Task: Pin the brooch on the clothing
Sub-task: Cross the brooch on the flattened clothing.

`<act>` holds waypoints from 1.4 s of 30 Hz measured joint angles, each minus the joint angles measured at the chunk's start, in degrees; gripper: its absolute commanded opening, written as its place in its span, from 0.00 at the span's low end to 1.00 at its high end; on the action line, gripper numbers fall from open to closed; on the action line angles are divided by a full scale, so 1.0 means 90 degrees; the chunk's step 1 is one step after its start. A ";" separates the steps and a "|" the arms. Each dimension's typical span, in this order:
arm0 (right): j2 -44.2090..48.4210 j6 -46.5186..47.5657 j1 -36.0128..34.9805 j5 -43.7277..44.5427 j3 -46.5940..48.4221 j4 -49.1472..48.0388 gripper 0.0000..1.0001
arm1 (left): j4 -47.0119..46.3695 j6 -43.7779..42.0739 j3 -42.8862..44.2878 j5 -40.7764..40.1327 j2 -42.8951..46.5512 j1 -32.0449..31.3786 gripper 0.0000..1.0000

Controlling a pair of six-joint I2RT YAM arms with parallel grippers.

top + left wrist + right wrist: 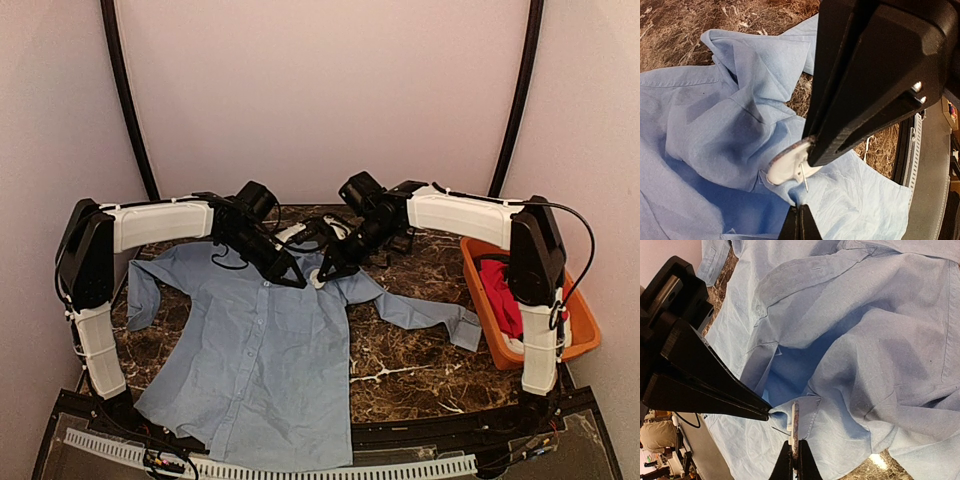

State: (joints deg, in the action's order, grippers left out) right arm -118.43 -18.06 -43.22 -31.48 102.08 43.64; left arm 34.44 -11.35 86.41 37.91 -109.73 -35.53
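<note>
Blue shirt (260,360) pinched in left hand (800,209), brooch (787,165) in right hand (793,446)

Plain pale walls (330,90) behind fingers (281,268); soft even light. Black poles (125,90) in back corners. Dark veined marble table (410,350) beneath fingers. Orange bin (482,295) to their right.

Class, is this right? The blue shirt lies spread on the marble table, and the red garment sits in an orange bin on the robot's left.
No: the orange bin with the red garment is on the robot's right, as the top external view shows. The rest holds.
</note>
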 measured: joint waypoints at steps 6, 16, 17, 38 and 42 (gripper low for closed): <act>0.0000 0.0015 0.0000 -0.0005 -0.0017 0.0007 0.00 | -0.0012 0.0000 -0.0002 -0.0002 0.0007 0.0000 0.01; -0.0138 0.0068 -0.0002 -0.0107 -0.0029 0.0012 0.00 | -0.0182 0.0002 -0.0085 0.0068 0.0041 0.0000 0.01; -0.0165 0.0073 -0.0002 -0.0112 -0.0029 0.0012 0.00 | -0.0202 0.0002 -0.0092 0.0078 0.0044 0.0000 0.01; -0.0367 0.0357 -0.0007 -0.0665 0.0053 0.0049 0.00 | -0.0338 -0.0002 -0.0131 0.0226 0.0112 0.0000 0.01; -0.0384 0.0508 -0.0019 -0.0857 0.0063 0.0153 0.00 | -0.0335 -0.0024 -0.0134 0.0206 0.0112 0.0000 0.01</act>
State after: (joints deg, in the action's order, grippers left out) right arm -121.89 -13.50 -43.40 -39.20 102.65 45.01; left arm 31.42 -11.57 85.21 39.77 -108.73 -35.53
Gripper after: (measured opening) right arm 0.009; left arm 0.010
